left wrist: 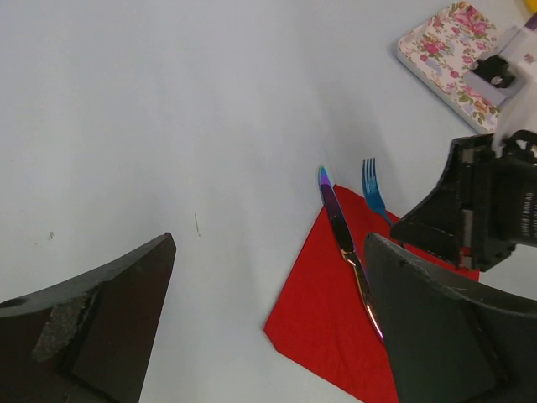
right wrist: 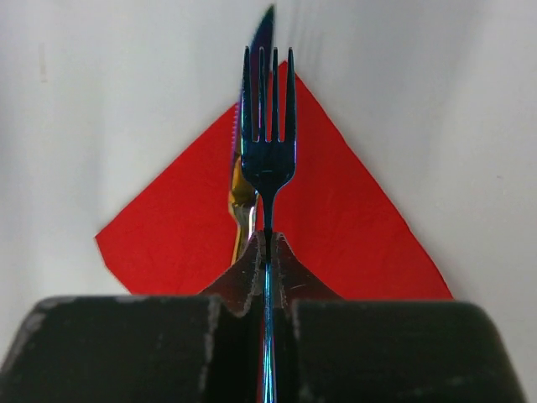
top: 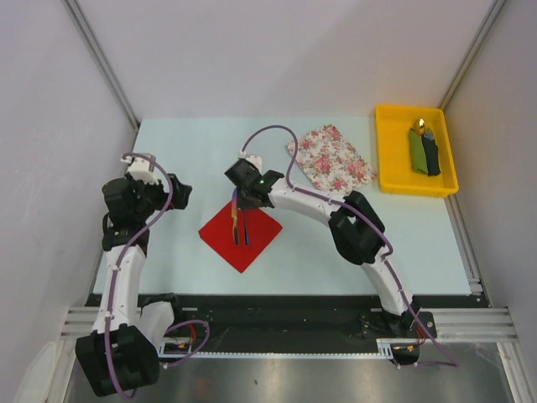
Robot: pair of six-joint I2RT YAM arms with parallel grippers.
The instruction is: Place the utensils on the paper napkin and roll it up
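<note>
The right gripper (right wrist: 267, 243) is clamped shut on the thin handle of a blue fork (right wrist: 268, 159), tines pointing away, over the far corner of the red napkin (right wrist: 336, 193). The napkin lies as a diamond near the middle of the table (top: 176, 252), a little toward its near edge. Whether the fork touches the paper I cannot tell. A knife (left wrist: 344, 239) lies just beside it on the napkin, its tip past the far corner. The risk I see is in the release. The fork is slick, glossy metal held on a narrow stem, so it may swivel in the grip. If let go crooked, it may skid off the paper or knock the knife askew. The napkin is thin, matte and light, so a dragging finger could crease or shift it. The left gripper (left wrist: 268, 311) stands wide open and empty toward the left edge. A flowered cloth (top: 331, 158) and a hard yellow tray (top: 394, 159) sit near the far right corner.
</note>
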